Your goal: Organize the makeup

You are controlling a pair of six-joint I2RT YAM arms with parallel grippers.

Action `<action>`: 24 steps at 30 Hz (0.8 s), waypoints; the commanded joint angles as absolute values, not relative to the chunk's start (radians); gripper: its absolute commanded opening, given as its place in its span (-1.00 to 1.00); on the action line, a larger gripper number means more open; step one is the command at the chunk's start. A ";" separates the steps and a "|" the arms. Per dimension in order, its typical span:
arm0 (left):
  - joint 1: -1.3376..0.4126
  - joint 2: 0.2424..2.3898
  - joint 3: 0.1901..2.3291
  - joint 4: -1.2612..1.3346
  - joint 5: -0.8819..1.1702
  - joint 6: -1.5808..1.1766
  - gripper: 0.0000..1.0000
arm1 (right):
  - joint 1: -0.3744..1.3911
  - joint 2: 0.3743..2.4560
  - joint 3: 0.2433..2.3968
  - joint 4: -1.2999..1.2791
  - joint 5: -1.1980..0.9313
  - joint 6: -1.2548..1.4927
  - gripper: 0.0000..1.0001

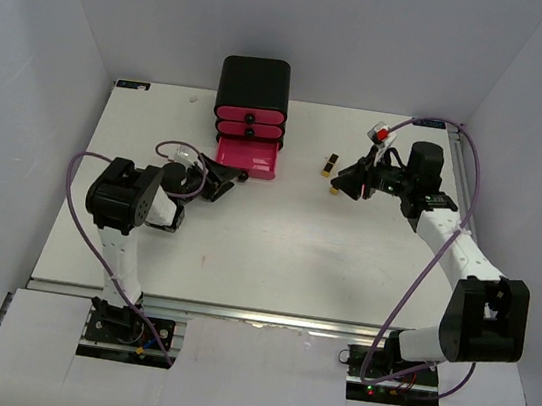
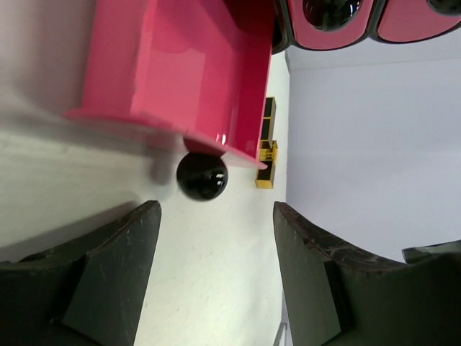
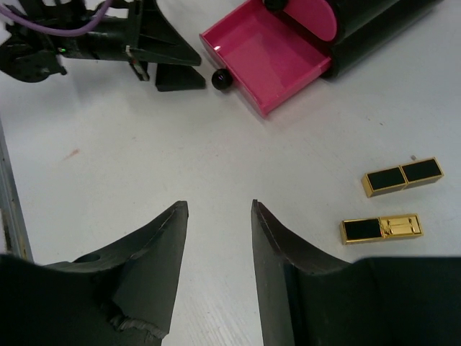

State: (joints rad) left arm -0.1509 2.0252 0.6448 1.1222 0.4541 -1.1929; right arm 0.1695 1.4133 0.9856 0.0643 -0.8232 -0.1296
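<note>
Two black-and-gold lipsticks [image 3: 402,176] [image 3: 380,228] lie side by side on the white table, right of the black box. In the top view one lipstick [image 1: 331,163] shows plainly, and the other [image 1: 334,190] peeks out beside my right gripper [image 1: 349,184]. That right gripper [image 3: 218,205] is open over bare table, right of the lipsticks and apart from them. My left gripper [image 2: 216,209] is open too, just short of the black knob [image 2: 202,175] of the pulled-out pink drawer [image 2: 180,72], holding nothing. The left gripper [image 1: 222,178] sits at the drawer's front left.
A black box with pink drawers [image 1: 254,85] stands at the back centre, and its bottom drawer [image 1: 255,158] is pulled out; its inside [image 3: 266,54] shows bare pink. White walls close in the table on three sides. Purple cables loop off both arms.
</note>
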 commanded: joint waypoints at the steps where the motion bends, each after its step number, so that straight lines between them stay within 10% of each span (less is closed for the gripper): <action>1: -0.143 1.881 0.542 1.167 0.409 -1.129 0.51 | 0.163 1.461 1.037 0.023 -0.712 -0.103 -0.05; 8: -0.138 1.688 0.417 1.136 0.377 -1.064 0.61 | 0.187 1.565 1.096 -0.069 -0.515 -0.059 0.04; 10: -0.141 1.580 0.412 1.038 0.338 -0.995 0.96 | 0.211 1.622 1.141 -0.104 -0.405 -0.017 0.07; 24: -0.166 1.032 0.830 0.055 0.161 -0.495 0.96 | 0.320 1.943 1.384 -0.182 0.138 0.230 0.32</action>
